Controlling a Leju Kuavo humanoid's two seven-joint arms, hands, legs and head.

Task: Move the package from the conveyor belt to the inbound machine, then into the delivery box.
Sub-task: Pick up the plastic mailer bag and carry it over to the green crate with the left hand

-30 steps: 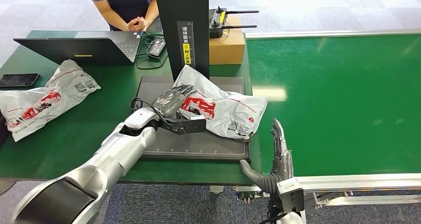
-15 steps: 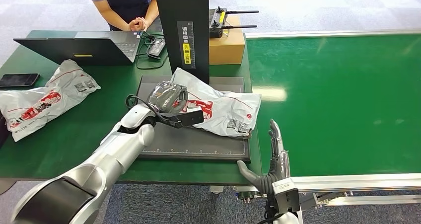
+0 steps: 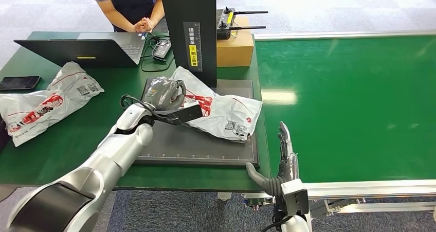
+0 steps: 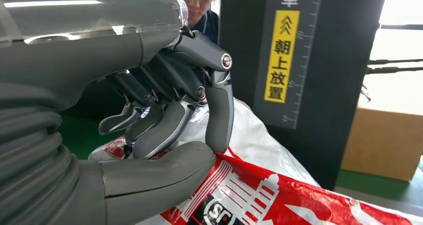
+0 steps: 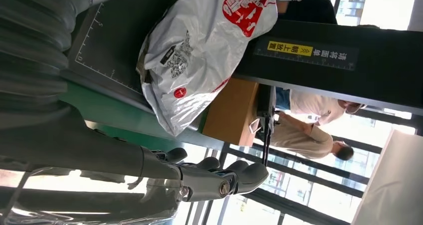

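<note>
Far left of the green table (image 3: 82,134), a phone (image 3: 19,82) and a second white mail bag (image 3: 43,101) lay off the work area, apparently parked. Behind them sat an open laptop (image 3: 77,51), with a person (image 3: 128,5) sitting at the table's far edge, hands clasped.

The left hand (image 3: 165,94) was over the near-left end of the package (image 3: 218,111), fingers curled in. The package, a white poly bag with red print, was partly lifted by the left hand off the dark scanning plate (image 3: 205,144) of the inbound machine, its far edge just beside the black upright post (image 3: 191,31). That placement seemed deliberate: the yellow label on the post reads as a face-up instruction, so the bag belonged under it.

The right hand (image 3: 284,162) hung at the table's front edge, between the plate and the conveyor belt (image 3: 349,103), fingers straight and spread, holding nothing; I judged it merely standing off.

From the head view, the left hand's grasp could not be settled. The left wrist view was closer: the left hand's fingers (image 4: 219,110) met the thumb over the package (image 4: 299,195), with film pinched between them.

The right wrist view showed the package (image 5: 199,50) overhanging the plate's corner, and the cardboard box (image 5: 232,112) beyond it.
</note>
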